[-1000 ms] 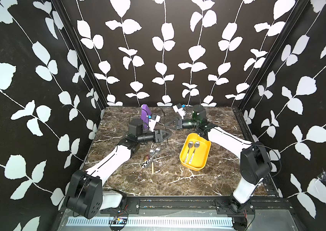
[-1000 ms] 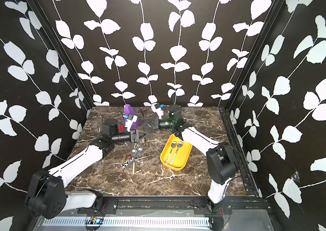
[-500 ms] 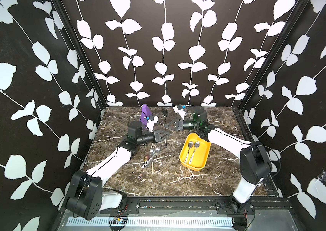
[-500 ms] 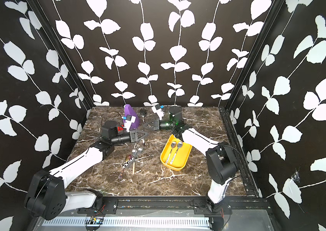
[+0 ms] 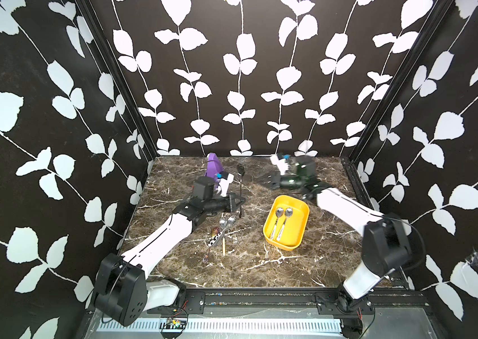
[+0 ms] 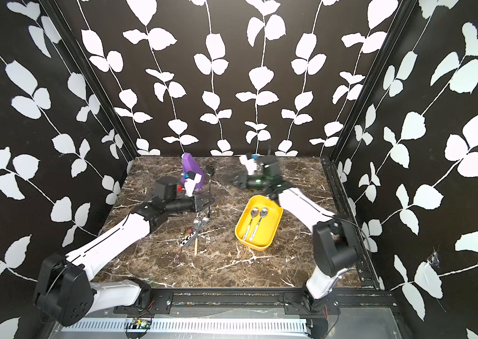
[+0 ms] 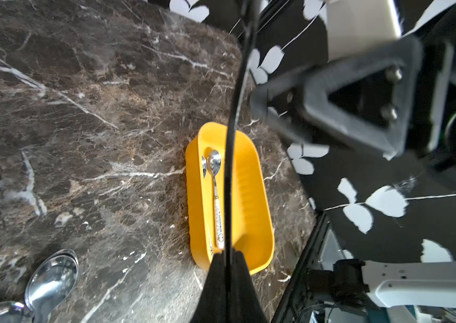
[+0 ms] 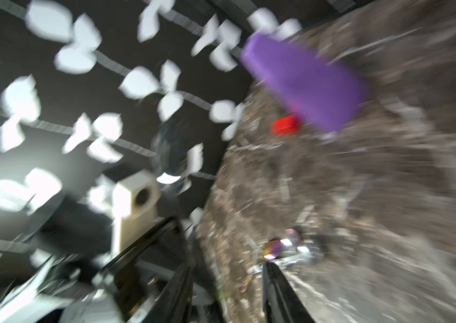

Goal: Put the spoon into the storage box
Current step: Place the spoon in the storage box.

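Two spoons (image 5: 283, 220) are lying already in the yellow storage box (image 5: 299, 234); a dark spoon (image 5: 241, 187) is being pinched upright by the left gripper (image 5: 239, 202), and must be carried over there. The right gripper (image 5: 273, 182) is being held partly spread, empty.

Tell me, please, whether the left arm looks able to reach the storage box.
Probably yes: the left tool, shut on the dark spoon, is beside the storage box, with only bare table between.

Both top views are evenly lit and sharp, with soft shadows. The right wrist view is heavily motion-blurred, perhaps from arm movement. The left wrist view bends at its edges, with glare on a spoon bowl (image 7: 50, 279).
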You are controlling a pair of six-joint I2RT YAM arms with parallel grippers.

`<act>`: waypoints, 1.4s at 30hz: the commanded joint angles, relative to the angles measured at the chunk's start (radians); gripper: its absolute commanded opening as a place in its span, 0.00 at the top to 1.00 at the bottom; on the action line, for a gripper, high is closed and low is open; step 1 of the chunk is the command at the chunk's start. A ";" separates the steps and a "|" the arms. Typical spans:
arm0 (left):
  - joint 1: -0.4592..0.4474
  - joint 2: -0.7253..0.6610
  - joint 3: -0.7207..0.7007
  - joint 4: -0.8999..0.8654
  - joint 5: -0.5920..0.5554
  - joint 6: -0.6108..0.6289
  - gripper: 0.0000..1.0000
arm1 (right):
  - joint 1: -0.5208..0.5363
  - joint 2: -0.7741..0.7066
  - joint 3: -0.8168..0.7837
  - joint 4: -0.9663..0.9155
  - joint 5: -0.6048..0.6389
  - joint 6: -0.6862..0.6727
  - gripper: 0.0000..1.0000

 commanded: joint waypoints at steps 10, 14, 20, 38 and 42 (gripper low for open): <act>-0.403 0.371 0.515 -0.627 -0.494 0.234 1.00 | -0.389 -0.207 -0.234 -0.479 0.528 -0.118 0.59; -0.480 0.523 0.666 -0.732 -0.557 0.211 1.00 | -0.450 -0.214 -0.258 -0.515 0.567 -0.155 0.59; -0.543 0.723 0.854 -0.813 -0.617 0.194 1.00 | -0.507 -0.197 -0.261 -0.533 0.552 -0.169 0.59; -0.589 1.022 1.106 -0.971 -0.778 0.180 1.00 | -0.544 -0.177 -0.266 -0.539 0.529 -0.181 0.60; -0.596 1.024 1.099 -0.970 -0.791 0.169 1.00 | -0.544 -0.170 -0.266 -0.537 0.523 -0.179 0.60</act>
